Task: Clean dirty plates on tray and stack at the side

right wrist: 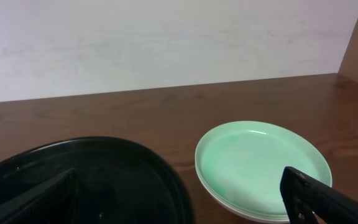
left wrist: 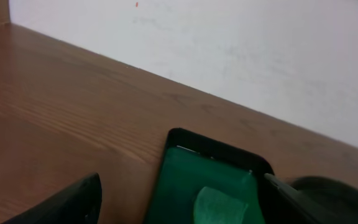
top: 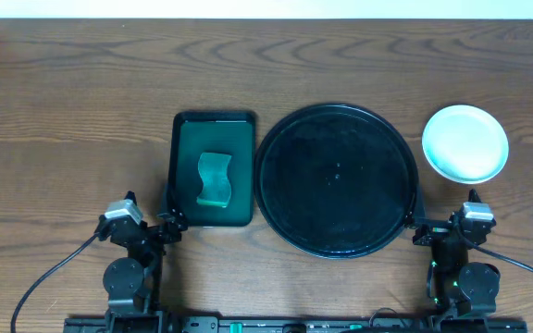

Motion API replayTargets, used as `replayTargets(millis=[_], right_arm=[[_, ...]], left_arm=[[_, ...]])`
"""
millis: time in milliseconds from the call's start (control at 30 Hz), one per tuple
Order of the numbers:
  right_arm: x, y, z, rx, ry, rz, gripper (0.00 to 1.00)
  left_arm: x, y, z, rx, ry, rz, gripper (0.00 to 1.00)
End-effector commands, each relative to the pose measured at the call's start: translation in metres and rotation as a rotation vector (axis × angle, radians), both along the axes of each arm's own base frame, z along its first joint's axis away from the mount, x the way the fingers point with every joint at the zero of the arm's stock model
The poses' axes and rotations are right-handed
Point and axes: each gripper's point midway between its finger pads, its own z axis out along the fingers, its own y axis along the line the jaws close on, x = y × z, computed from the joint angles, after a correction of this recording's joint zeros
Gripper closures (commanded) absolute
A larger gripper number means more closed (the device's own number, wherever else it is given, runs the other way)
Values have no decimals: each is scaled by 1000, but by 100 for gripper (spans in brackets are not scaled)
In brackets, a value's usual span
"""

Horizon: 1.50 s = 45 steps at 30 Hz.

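Wooden table (top: pixel 63 111) | dark green rectangular tray (top: pixel 188 148) resting flat on it | pale green sponge (top: pixel 215 178) lying inside tray

Left arm (top: pixel 126 257) first: matt black, built of rounded, drum-like joints; a pale grey boxy block (top: pixel 121 212) is mounted near its wrist; right arm (top: pixel 467 273) is the twin, black with its own grey block (top: pixel 477 214); small green lights (top: pixel 434 269) glow on its casing; a thin black cable (top: pixel 54 276) loops off the left base, another (top: pixel 526 275) off the right; up close, the left gripper (left wrist: pixel 179 208) has dark, wedge-shaped fingers (left wrist: pixel 73 200); the right gripper (right wrist: pixel 179 199) has black, tapering fingers (right wrist: pixel 319 196).
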Motion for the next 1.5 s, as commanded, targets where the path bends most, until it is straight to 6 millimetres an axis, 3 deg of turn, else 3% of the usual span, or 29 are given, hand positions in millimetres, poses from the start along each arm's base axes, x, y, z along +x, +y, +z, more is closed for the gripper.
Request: replayTargets(millis=[0,1467], right_arm=[[-1,-7,0,11,-4,-32,1],[-1,-7,0,11,-4,-32,1]], left_arm=[[-1,-3,-15,114,54,-33,20],[-1,-3,-15,138,57,-36,20]])
